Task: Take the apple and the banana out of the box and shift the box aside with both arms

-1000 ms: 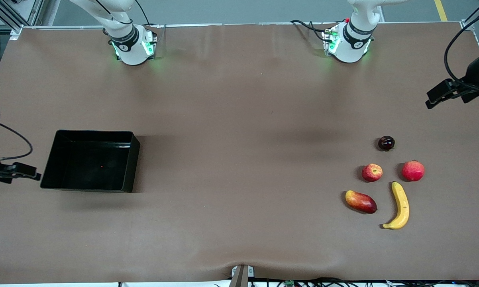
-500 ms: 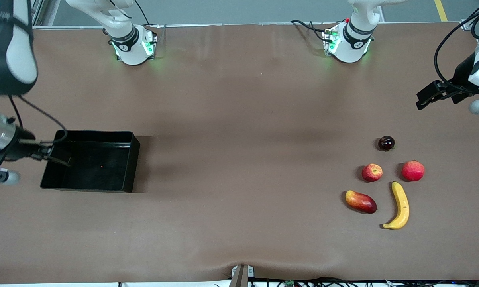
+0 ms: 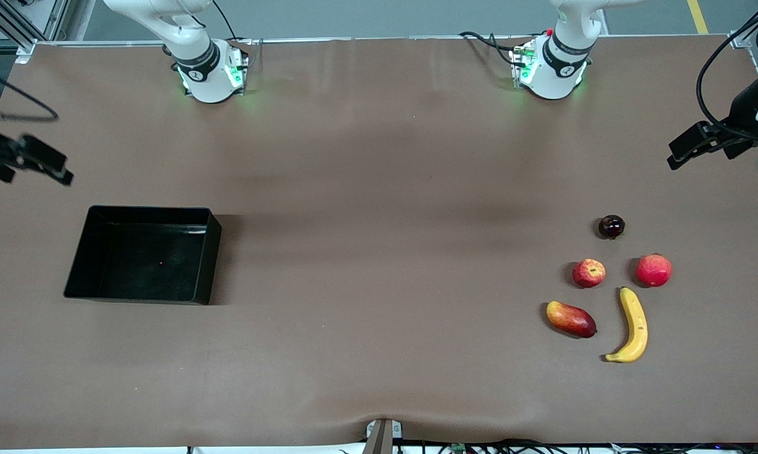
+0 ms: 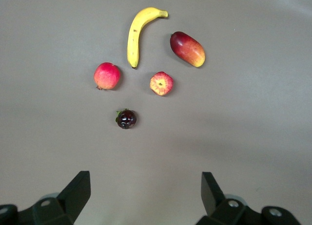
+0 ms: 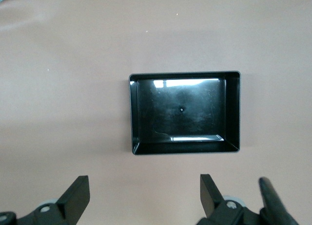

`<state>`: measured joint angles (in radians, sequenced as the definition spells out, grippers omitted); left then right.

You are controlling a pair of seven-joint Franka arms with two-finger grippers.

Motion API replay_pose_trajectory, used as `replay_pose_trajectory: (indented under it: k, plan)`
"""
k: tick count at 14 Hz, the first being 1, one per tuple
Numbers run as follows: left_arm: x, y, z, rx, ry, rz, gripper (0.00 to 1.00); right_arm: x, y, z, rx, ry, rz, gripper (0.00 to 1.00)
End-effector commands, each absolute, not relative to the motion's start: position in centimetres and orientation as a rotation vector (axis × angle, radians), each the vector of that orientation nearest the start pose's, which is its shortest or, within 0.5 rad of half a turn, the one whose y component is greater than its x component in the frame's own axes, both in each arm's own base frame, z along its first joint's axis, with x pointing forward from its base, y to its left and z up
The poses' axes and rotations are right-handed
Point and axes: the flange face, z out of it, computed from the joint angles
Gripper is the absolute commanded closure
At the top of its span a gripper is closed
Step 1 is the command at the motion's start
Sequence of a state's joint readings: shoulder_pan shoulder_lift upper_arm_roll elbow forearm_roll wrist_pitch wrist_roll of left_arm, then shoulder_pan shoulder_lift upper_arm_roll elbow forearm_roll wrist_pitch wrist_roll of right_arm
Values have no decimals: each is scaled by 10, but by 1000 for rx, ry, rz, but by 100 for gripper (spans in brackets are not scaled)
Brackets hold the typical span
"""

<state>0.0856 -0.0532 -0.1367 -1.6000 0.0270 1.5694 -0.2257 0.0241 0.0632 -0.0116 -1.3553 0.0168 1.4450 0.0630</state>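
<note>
Box: the shallow rectangular black plastic tray [image 3: 142, 255] sits flat on the brown table [image 3: 379, 189] toward the right arm's end, nothing inside it.
Banana: the long curved yellow banana [image 3: 632, 325] lies toward the left arm's end, nearest the front camera of the 5 fruits.
Apple: the small round red apple with yellow flecks [image 3: 589, 273] sits just beside the banana's upper tip, farther from the camera.
Other fruit: an oval red-yellow mango [image 3: 571, 318] beside the banana; a plain red round fruit [image 3: 654, 270] beside the apple; a small dark round fruit [image 3: 611, 226] farthest from the camera.
Left gripper [image 4: 146, 193]: in the air over bare table at its own end, fingers spread wide, holding nothing.
Right gripper [image 5: 145, 196]: in the air above the table near the tray, fingers spread wide, holding nothing.
</note>
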Motion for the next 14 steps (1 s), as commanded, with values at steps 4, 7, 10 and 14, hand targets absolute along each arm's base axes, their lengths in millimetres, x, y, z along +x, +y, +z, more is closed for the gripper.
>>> replay_pose_trajectory:
  k: [4,7,10,14]
  plan:
    - [527,-33,643,-3088,-247,13,0,545,-13,659,-3134,78,31,0]
    - [525,-34,646,-3095,-250,8,0,532,-19,649,-3132,47,-5,0]
    - [522,-35,649,-3096,-255,1,0,524,-12,649,-3133,28,-34,0]
    - [521,-38,650,-3100,-265,-1,0,526,-11,649,-3136,0,-24,0]
